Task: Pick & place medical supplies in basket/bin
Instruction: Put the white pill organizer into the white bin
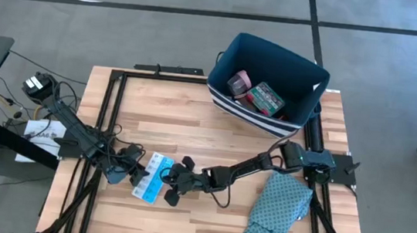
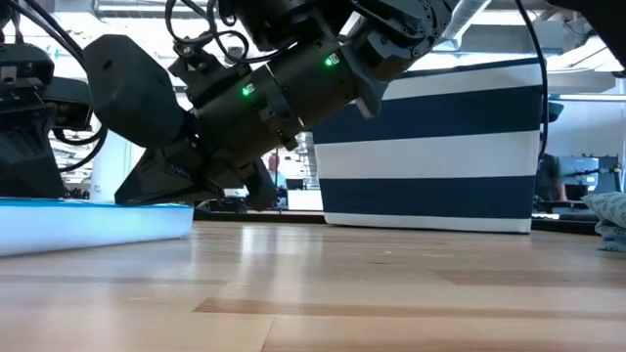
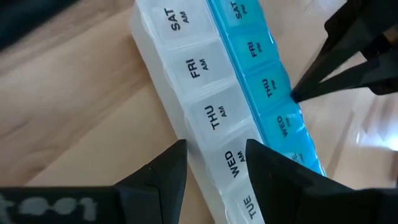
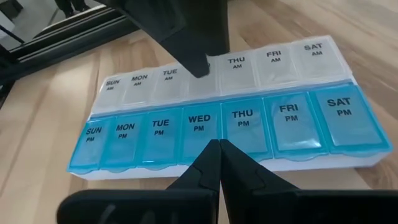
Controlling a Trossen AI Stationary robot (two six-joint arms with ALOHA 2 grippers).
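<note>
The pill organizer [image 1: 154, 177] lies flat on the table [image 1: 214, 133]; the half-open, empty left hand [image 1: 142, 175] should straddle it squarely, while the shut right hand [image 1: 167, 180] braces its blue edge.

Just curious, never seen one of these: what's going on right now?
Left hand open at pill organizer's white side. Right hand shut, at its blue side. Organizer flat on table, not yet binned. Nothing blocking.

teal patterned cloth [image 1: 279, 210] | crumpled | on wooden table [image 1: 214, 133] | near-right corner
</note>
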